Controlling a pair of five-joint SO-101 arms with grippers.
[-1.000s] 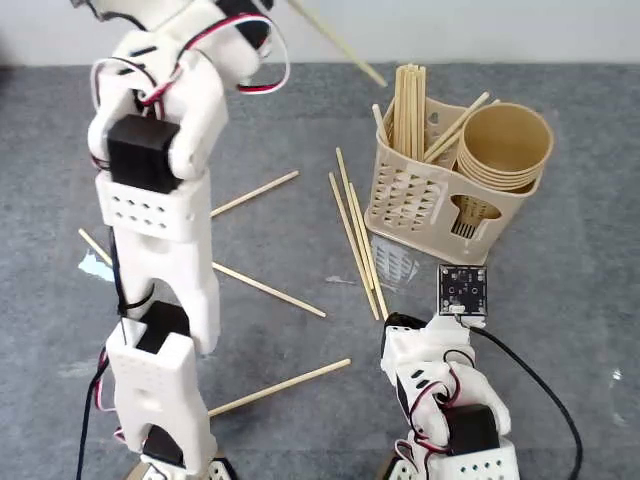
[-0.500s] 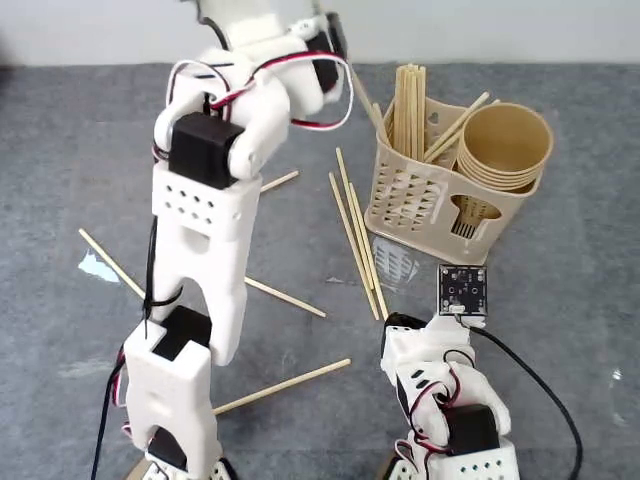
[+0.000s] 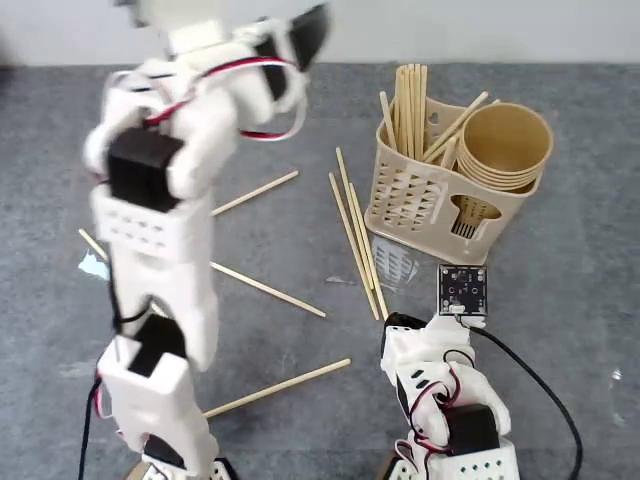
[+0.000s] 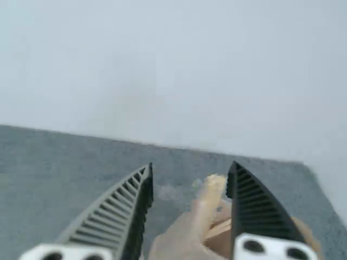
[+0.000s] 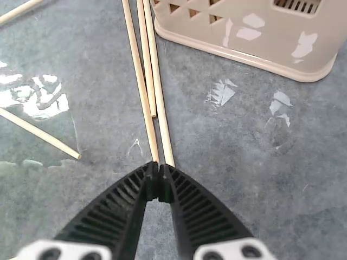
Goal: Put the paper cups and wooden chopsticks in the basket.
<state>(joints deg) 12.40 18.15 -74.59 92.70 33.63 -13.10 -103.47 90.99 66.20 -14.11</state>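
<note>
A beige basket (image 3: 425, 195) at the back right holds a stack of paper cups (image 3: 505, 145) and several upright wooden chopsticks (image 3: 408, 100). More chopsticks lie on the grey table: three side by side (image 3: 355, 235) left of the basket and single ones (image 3: 265, 288) (image 3: 280, 385) further left. My left gripper (image 3: 310, 20) is raised high at the back, open (image 4: 191, 165) with nothing held; the basket's contents (image 4: 209, 208) show blurred beyond its fingers. My right gripper (image 5: 158, 181) is shut and low over the table, its tips at the near ends of the three chopsticks (image 5: 146, 97), below the basket's base (image 5: 244, 38).
A clear plastic wrapper (image 3: 395, 262) lies just in front of the basket, and another piece (image 5: 32, 97) lies beside the three chopsticks. A pale scrap (image 3: 95, 265) sits at the left by another chopstick (image 3: 95, 245). The right arm's body (image 3: 440, 390) occupies the front right.
The left arm swung right with a chopstick toward the basket, then back left; the chopstick is no longer in its gripper, which now stands open. The right arm stayed still.
</note>
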